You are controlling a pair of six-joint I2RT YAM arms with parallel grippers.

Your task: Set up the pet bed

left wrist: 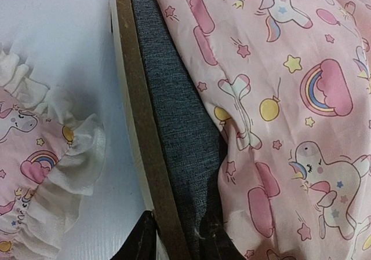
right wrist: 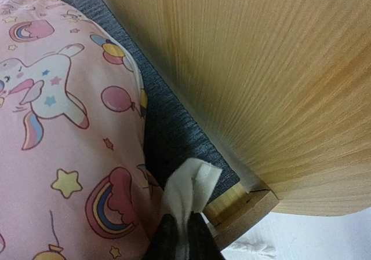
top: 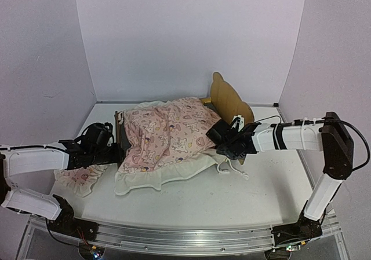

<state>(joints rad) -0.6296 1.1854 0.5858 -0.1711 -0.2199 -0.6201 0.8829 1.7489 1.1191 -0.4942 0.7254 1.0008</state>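
Seemingly about halfway. The pillow (top: 78, 179) lies on the table (top: 232, 196) near left, off the bed (top: 229, 101). The left gripper (left wrist: 174, 240) straddles a bed rail (left wrist: 139, 115); clamped or not, I cannot tell. The right gripper (right wrist: 184, 231) pinches the blanket (top: 168, 132) by its ruffle (right wrist: 191, 185). The bed sits mid-table under the bunched blanket; smoothing it and placing the pillow remain.

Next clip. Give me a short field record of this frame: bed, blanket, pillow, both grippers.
bed: on the table, headboard toward the right arm, grey mattress partly showing
blanket: bunched over the bed, ruffle spilling onto the table at the near side
pillow: on the table left of the bed, apart from it
left gripper: fingers straddle the foot-end rail; grip unclear
right gripper: shut on the ruffle beside the headboard
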